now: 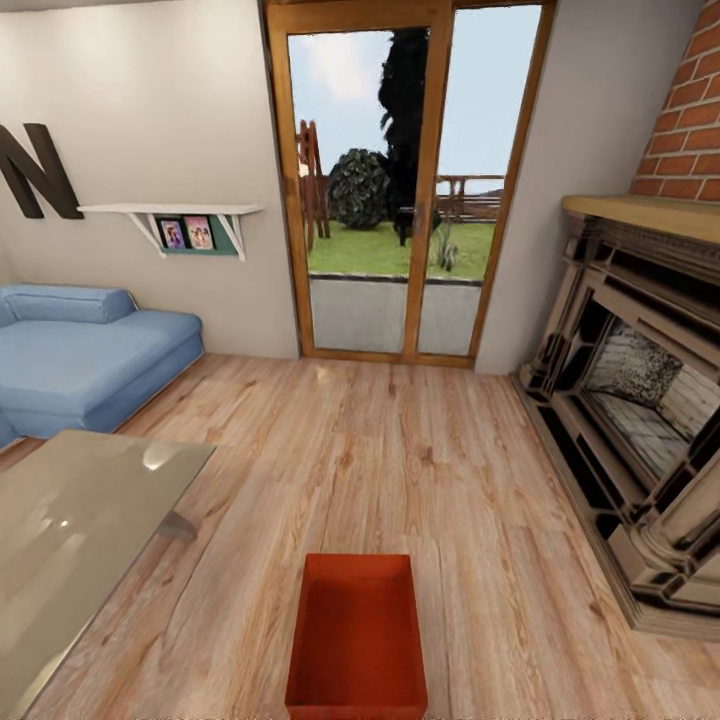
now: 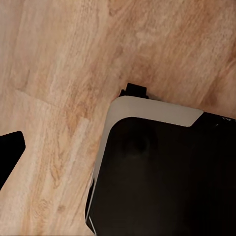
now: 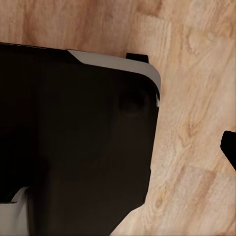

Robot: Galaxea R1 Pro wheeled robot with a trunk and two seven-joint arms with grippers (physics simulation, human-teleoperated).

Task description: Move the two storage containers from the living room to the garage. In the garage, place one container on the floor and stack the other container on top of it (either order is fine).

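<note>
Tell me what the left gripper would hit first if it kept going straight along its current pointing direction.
Probably the wood-plank floor, judging by the left wrist view, which looks down along the gripper. The robot's own black-and-white base lies close beside that line; depth is unclear, so it might be clipped.

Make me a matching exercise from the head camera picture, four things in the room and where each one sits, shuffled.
Things:
1. storage container
2. blue sofa
3. brick fireplace
4. glass door

Places:
A. along the right wall
B. far wall, centre
C. on the wood floor, nearest the camera
D. left side, against the wall

Pairs: 1-C, 2-D, 3-A, 4-B
</note>
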